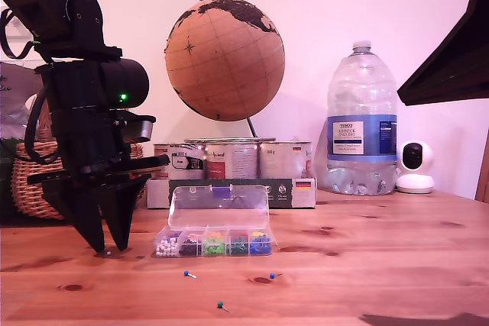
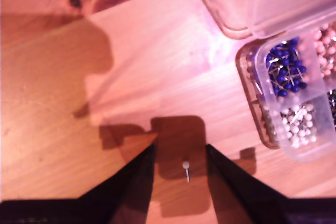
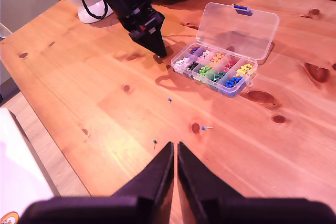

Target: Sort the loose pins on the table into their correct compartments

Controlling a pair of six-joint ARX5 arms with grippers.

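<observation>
First end effector [image 2: 181, 153] is spread, tips on the surface [image 1: 382, 265] astride the white pin [image 2: 186, 168], at the exterior view's left beside the box [image 1: 214, 242]. Second end effector [image 3: 175, 150] is pressed together, raised. Two blue pins [image 1: 186, 273] [image 1: 272, 275] and green pin [image 1: 220, 305] are seen lower centre of the exterior view.

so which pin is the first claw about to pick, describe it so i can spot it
Find the clear plastic box mid-table, then the black arm at the exterior view's left of it. Between my first claw's open tips lies the white pin, flat on the wood beside the box. It is the only white loose pin; the others are blue or green.
</observation>
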